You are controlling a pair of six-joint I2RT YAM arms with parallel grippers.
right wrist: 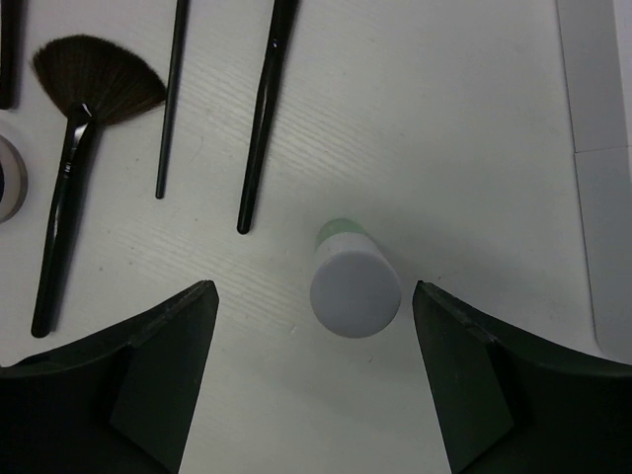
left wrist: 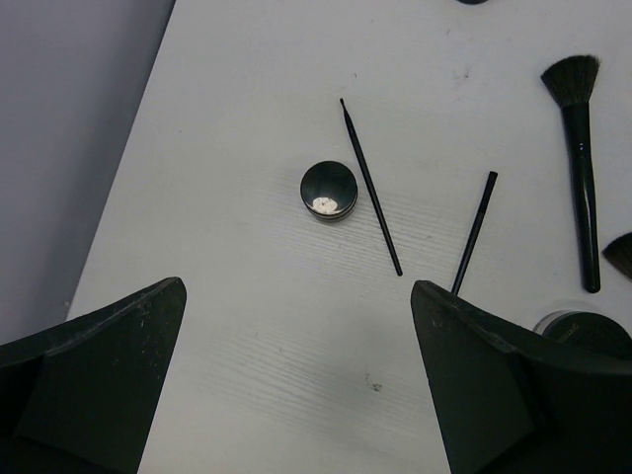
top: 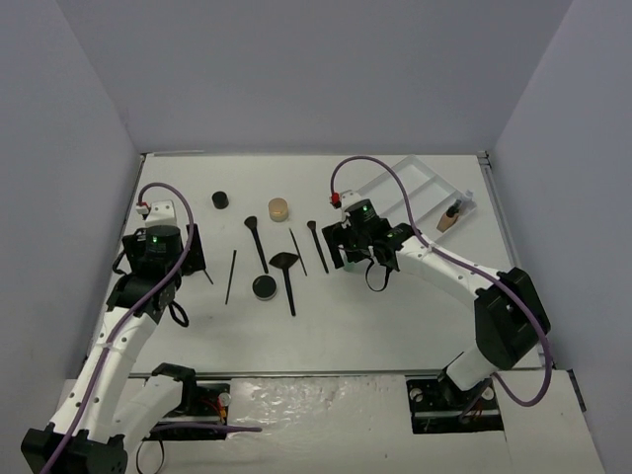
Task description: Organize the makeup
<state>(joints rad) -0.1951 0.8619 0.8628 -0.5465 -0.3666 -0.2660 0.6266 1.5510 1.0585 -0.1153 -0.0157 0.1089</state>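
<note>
A green bottle with a pale cap [right wrist: 355, 289] stands upright between the open jaws of my right gripper [right wrist: 310, 296], nearer the right finger and not touched. In the top view my right gripper [top: 346, 253] hides it. Beside it lie a fan brush [right wrist: 89, 94], a thin pencil [right wrist: 171, 99] and a brush [right wrist: 263, 118]. My left gripper [left wrist: 296, 288] is open and empty over bare table, short of a black pot [left wrist: 329, 189], a thin brush [left wrist: 371, 188] and a pencil [left wrist: 475, 231]. In the top view it [top: 190, 253] is at the left. A tan jar [top: 278, 208] and a second black pot [top: 218, 199] stand further back.
The white divided tray [top: 410, 188] lies at the back right with a tan bottle [top: 449, 219] in its near end; its edge shows in the right wrist view [right wrist: 592, 138]. Another black pot [top: 264, 286] sits by the fan brush [top: 285, 265]. Walls close in the left and right sides.
</note>
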